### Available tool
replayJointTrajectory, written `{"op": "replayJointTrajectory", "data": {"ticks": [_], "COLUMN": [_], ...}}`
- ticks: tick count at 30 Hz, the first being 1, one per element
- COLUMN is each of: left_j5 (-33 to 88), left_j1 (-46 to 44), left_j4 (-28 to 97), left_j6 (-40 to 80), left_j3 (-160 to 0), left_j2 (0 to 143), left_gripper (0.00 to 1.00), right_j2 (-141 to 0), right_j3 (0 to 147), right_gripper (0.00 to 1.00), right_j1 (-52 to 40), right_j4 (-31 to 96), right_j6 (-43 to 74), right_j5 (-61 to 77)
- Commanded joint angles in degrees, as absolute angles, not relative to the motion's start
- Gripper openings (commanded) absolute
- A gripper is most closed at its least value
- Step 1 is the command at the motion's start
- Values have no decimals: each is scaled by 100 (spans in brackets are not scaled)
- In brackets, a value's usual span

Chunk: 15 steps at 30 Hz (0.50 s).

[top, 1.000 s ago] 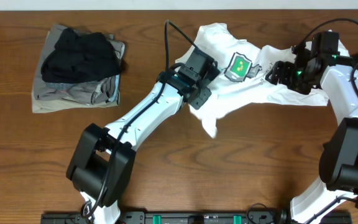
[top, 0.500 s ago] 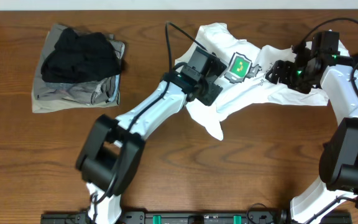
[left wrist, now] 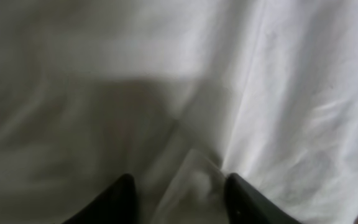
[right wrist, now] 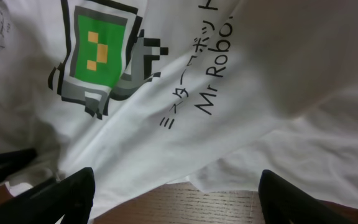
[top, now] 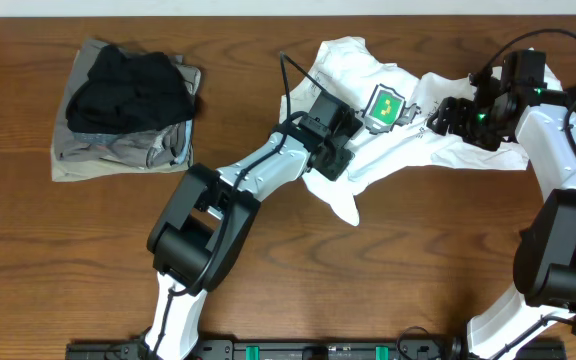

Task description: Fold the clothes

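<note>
The white T-shirt [top: 408, 150] lies crumpled at the table's upper right, with its green-and-black pixel robot print [top: 386, 106] facing up. My left gripper [top: 336, 158] is pressed down on the shirt's left part. In the left wrist view the left gripper [left wrist: 180, 200] is open, and a raised fold of white cloth [left wrist: 197, 177] stands between its fingertips. My right gripper [top: 440, 120] is over the shirt just right of the print. In the right wrist view the right gripper [right wrist: 179, 196] is wide open above the shirt's edge, with the print [right wrist: 98, 53] and text ahead.
A black garment [top: 128, 85] lies on a folded grey-tan one [top: 118, 152] at the upper left. Bare wooden table [top: 388, 270] runs along the front. The shirt's narrow tail [top: 346, 210] points toward the table's middle.
My left gripper has moved right and a little farther onto the shirt. The shirt's lower tail has shifted right. The right arm has not moved.
</note>
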State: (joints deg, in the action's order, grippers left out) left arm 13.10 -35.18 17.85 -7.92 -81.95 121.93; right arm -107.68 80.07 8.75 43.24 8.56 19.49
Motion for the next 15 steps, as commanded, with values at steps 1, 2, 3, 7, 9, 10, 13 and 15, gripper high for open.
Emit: {"op": "replayJointTrajectory", "data": {"ticks": [1,2,3,7,9,10,13,15], "left_j5": [1317,1367,1400,1417,1420,1417,1415,1411], "left_j1": [-3581,-3601,-3610,-3660,-3669,-3669,-3669,-3667], "left_j4": [1922,1981,2038,2344,2440,2484,2574,2617], "left_j6": [-864,-862,-864,-808,-642,-628,-628,-631], "left_j3": [-8189,-8193,-8200,-8248,-8248,-8248,-8248,-8248], "left_j2": [12127,12110,12105,12001,11904,11850,11681,11531], "left_gripper": [40,38,36,34,34,33,24,19], "right_j2": [-10814,-10814,-10814,-10814,-10814,-10814,-10814,-10818], "right_j3": [8001,8001,8001,8001,8001,8001,8001,8001], "right_gripper": [82,82,82,82,83,83,83,83], "right_j1": [816,816,816,816,819,816,816,816], "right_j4": [4333,4333,4333,4327,4313,4309,4311,4309], "right_j6": [854,854,854,854,854,854,854,854], "right_j5": [1931,1931,1931,1929,1922,1890,1817,1817]}}
